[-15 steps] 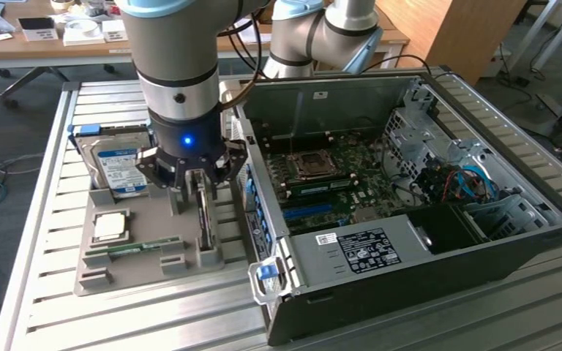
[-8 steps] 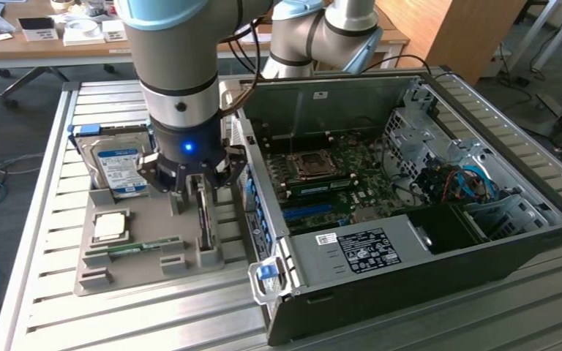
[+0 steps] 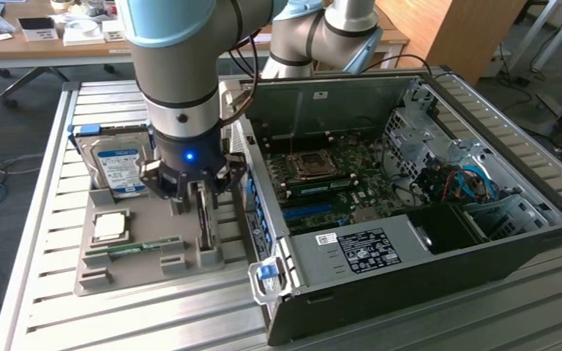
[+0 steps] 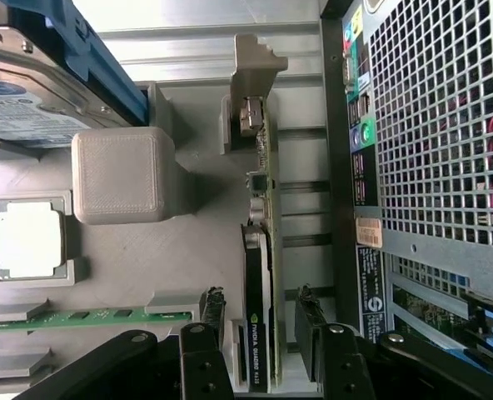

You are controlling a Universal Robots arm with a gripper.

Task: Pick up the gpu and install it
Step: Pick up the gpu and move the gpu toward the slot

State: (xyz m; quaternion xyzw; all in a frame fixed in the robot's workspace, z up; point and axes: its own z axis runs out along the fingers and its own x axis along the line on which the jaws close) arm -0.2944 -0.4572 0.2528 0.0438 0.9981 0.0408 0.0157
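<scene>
- Over a slatted metal bench (image 3: 47,307), office desks behind: working at a grey parts tray (image 3: 149,212) set beside an open computer case (image 3: 408,241).
- Spotting the gpu (image 4: 259,333) standing on edge in its tray slot, not yet lifted.
- Straddling it with the gripper (image 4: 261,292): fingers (image 4: 215,321) partly open, one on each side of the card, a sliver of daylight either way, nothing held.
- Reading this as the pick-up step, with the grasp lined up but not closed.
- Judging that any squeeze must land squarely on both faces of the card, and any lift run straight up, clear of the slot walls.
- Noting neighbours on the same tray: memory stick (image 3: 135,247), processor (image 3: 111,225) and hard drive (image 3: 120,168), all off to one side.
- Seeing the case wall just beside the card on the other side, motherboard (image 3: 330,183) bare inside, install not begun.
</scene>
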